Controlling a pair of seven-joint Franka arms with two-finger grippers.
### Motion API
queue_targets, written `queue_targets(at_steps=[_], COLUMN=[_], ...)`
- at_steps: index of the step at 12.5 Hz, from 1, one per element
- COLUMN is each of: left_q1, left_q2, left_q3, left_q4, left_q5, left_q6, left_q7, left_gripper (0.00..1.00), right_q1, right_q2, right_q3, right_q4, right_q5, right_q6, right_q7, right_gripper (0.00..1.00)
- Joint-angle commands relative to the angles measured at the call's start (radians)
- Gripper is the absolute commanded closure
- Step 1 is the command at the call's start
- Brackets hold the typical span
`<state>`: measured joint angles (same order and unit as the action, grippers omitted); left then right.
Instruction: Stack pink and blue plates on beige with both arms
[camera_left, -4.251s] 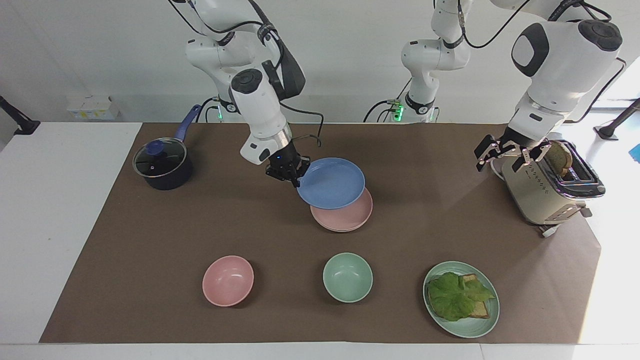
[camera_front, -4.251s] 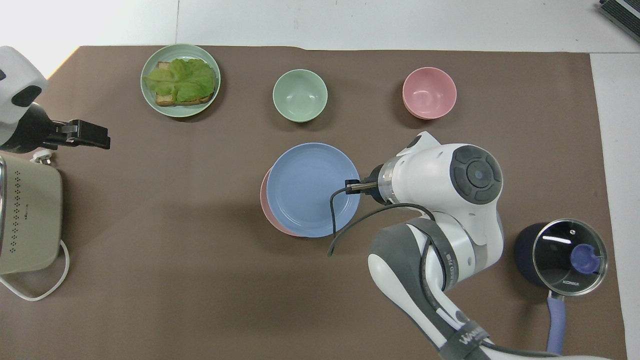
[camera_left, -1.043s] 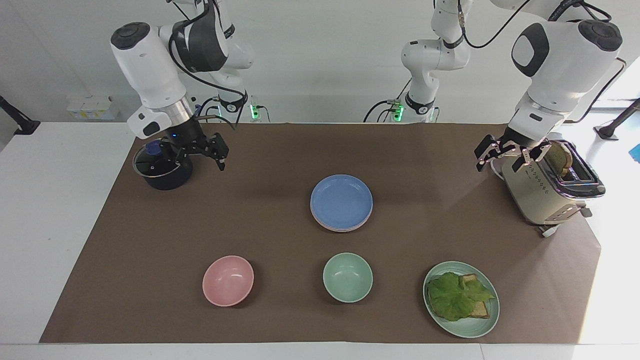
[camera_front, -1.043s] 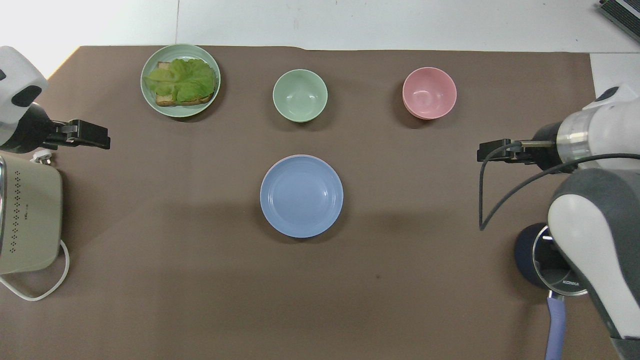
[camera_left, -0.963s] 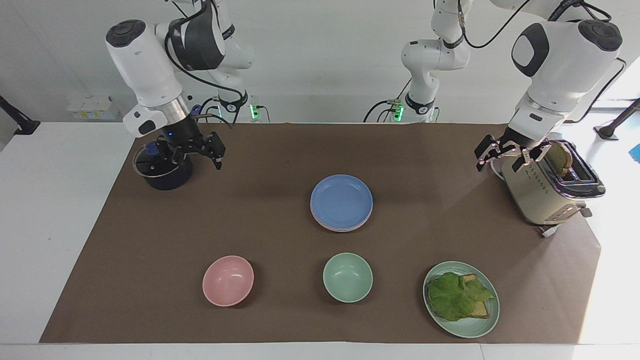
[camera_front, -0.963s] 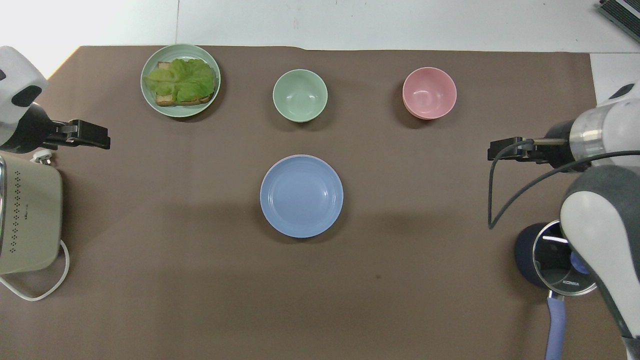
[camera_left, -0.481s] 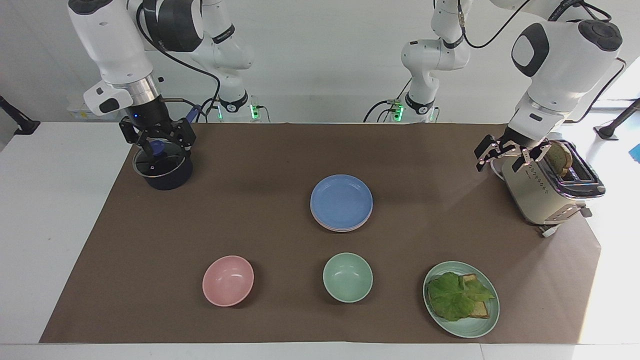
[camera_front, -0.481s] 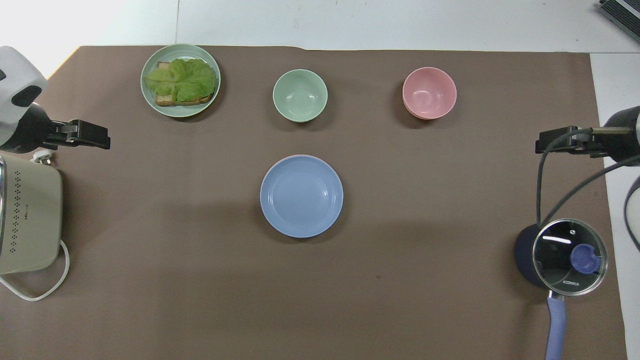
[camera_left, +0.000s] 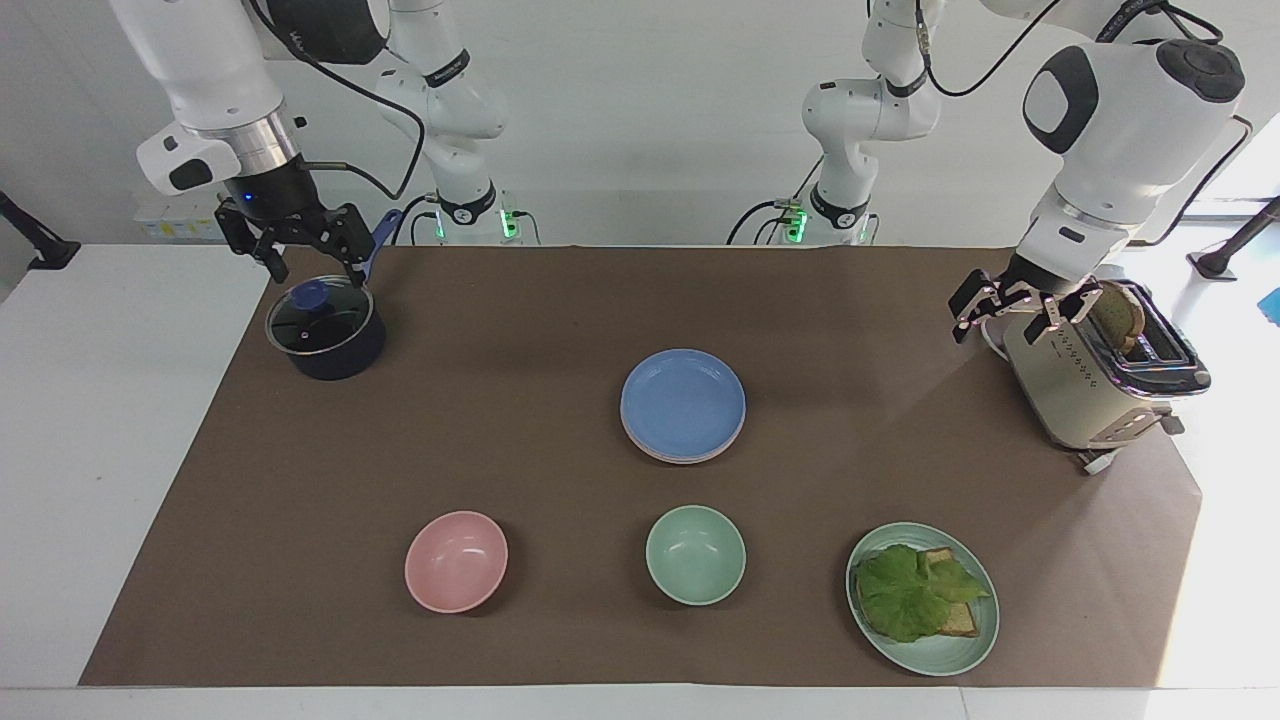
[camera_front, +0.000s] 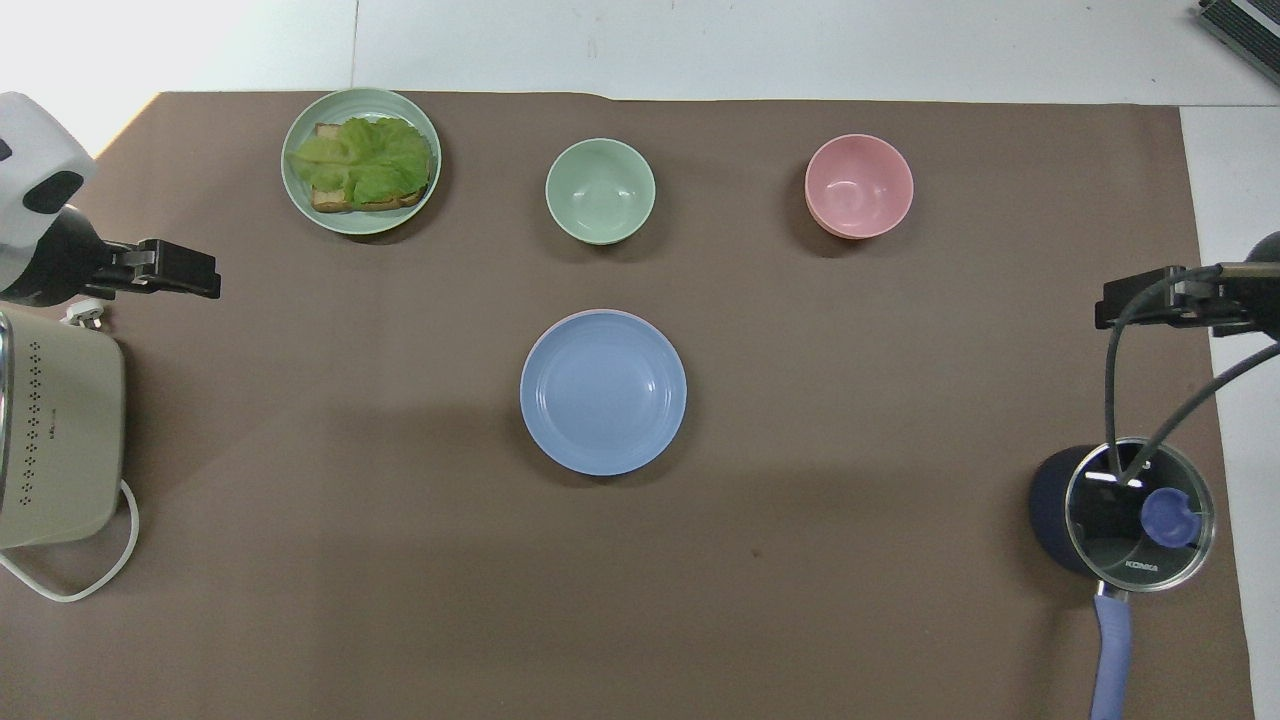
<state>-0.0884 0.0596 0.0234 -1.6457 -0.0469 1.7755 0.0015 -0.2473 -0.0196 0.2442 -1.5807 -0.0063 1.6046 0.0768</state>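
Sitting stacked at frame centre on the worktop (camera_left: 520, 330): blue plate (camera_left: 683, 399) topmost, pink plate (camera_left: 668, 453) showing only as a rim beneath, beige hidden; stacking looking finished. Hanging open and empty: right end effector (camera_left: 312, 262) upper left over the saucepan (camera_left: 325, 335), left end effector (camera_left: 1010, 317) waiting beside the toaster (camera_left: 1095, 372).

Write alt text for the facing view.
A blue plate tops a plate stack at mid-table, with a pink rim showing beneath. The right end effector hangs open over a lidded saucepan; the left end effector hangs open beside a toaster. Neither holds anything.
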Motion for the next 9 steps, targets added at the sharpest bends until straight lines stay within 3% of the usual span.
queue_targets(at_steps=[1, 9], left_q1=[0.007, 0.007], left_q2=[0.005, 0.003], left_q3=[-0.005, -0.005], left_q4=[0.014, 0.014], left_q5=[0.013, 0.013], left_q6=[-0.016, -0.016], left_q7=[0.003, 0.003], left_gripper=[0.0, 0.0], right_q1=[-0.001, 0.014], right_q2=[0.013, 0.006], right_q3=[0.009, -0.006], right_q4=[0.028, 0.027], right_q5=[-0.024, -0.004], right_q6=[-0.017, -0.008], right_q7=[-0.009, -0.011], right_gripper=[0.0, 0.0])
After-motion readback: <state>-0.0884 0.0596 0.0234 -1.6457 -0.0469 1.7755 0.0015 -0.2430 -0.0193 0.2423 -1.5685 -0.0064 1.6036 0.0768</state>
